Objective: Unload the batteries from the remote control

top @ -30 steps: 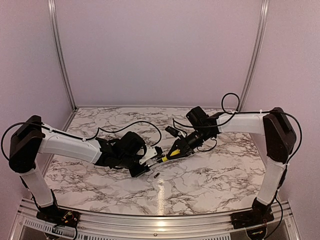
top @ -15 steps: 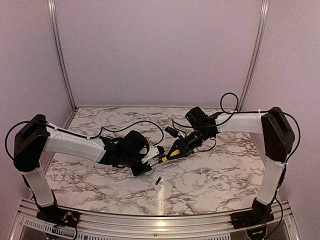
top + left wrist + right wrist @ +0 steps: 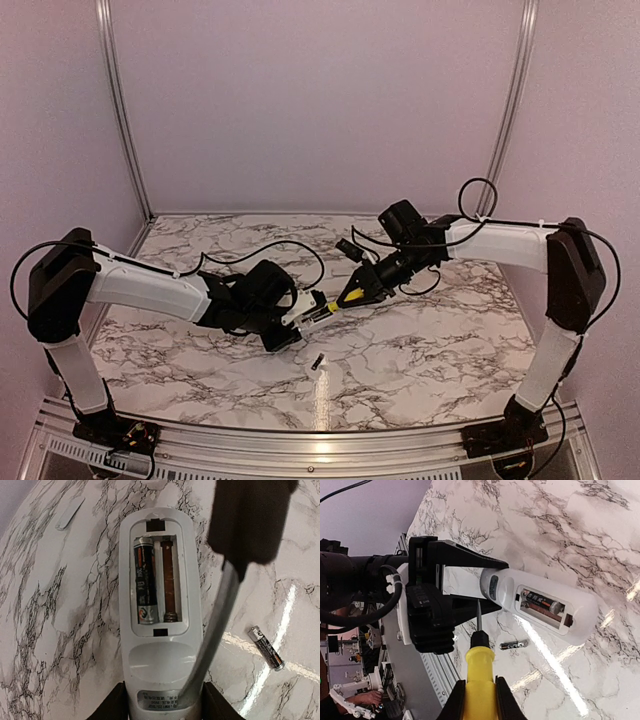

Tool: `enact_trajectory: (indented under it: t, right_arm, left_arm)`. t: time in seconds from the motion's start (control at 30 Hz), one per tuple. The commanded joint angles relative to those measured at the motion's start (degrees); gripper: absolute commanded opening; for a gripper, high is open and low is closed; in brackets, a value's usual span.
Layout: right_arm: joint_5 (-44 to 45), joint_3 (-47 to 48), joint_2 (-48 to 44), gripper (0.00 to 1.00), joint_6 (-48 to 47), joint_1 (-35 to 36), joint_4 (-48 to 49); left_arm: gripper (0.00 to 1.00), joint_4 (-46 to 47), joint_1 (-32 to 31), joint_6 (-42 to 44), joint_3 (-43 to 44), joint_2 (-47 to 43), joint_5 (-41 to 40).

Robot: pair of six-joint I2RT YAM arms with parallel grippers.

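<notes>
My left gripper (image 3: 162, 707) is shut on the near end of the white remote control (image 3: 160, 605), which is held above the table with its open compartment facing up. One dark battery (image 3: 145, 580) sits in the left slot. The slot beside it is bare, showing a spring. A second battery (image 3: 266, 648) (image 3: 318, 362) lies loose on the marble, also seen below the grippers. My right gripper (image 3: 480, 700) is shut on the yellow-handled screwdriver (image 3: 480, 665), whose thin shaft (image 3: 215, 625) crosses the remote's right edge near my left fingers.
A slim white cover piece (image 3: 70, 514) lies on the marble table (image 3: 430, 350) beyond the remote's far end. Metal rails run along the table's front edge (image 3: 300, 440), and purple walls close in the back and sides.
The loose battery has shifted a little toward the front edge and come to rest. The right arm has drawn up and to the right with the screwdriver. The left arm still holds the remote.
</notes>
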Motion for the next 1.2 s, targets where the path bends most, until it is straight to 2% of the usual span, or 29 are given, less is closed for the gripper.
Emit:
enact_trajectory:
  t: [0.0, 0.63, 1.17]
  right_arm:
    - [4.0, -0.3, -4.4, 0.0, 2.8, -0.3, 0.4]
    - [20.6, 0.6, -13.4, 0.0, 12.0, -0.4, -4.5]
    - [26.2, 2.6, -18.5, 0.0, 19.4, -0.4, -6.1]
  left_arm:
    - [0.0, -0.6, 0.3, -1.7, -1.4, -1.9, -0.3]
    - [0.0, -3.8, 0.3, -8.9, -1.6, -4.9, 1.0]
    - [0.0, -0.9, 0.2, -25.5, -2.3, -7.3, 10.6]
